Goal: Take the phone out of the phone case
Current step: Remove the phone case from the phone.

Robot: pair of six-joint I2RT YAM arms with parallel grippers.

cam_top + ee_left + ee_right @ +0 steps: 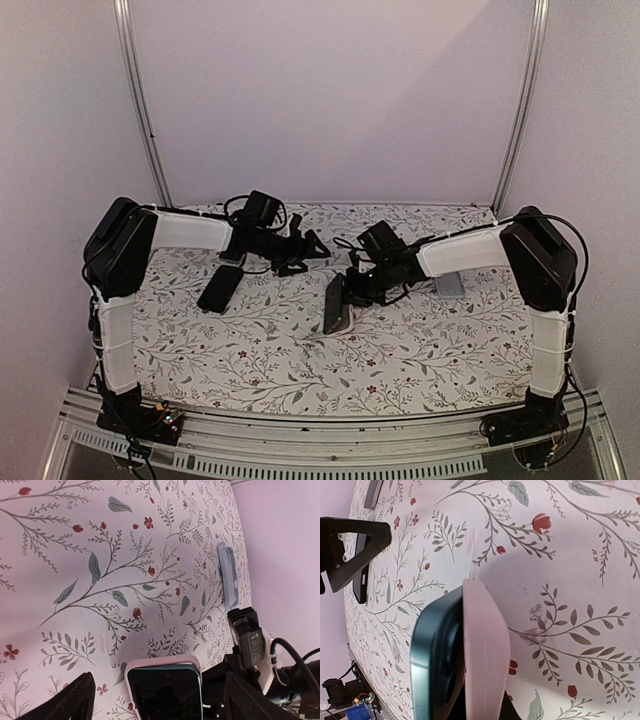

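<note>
We see a flowery table (300, 360) with a flat black thing (219, 288) lying left of middle and a grey one (450, 284) at the right.

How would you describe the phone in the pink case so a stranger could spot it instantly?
On the floral tablecloth, look at the middle, where the right gripper is shut on a phone. It stands on edge in a pale pink case, while the dark phone to its left and the grey one to its right lie flat.

Pale, perhaps lilac walls (330, 90) enclose floral tabletop (300, 370).
</note>
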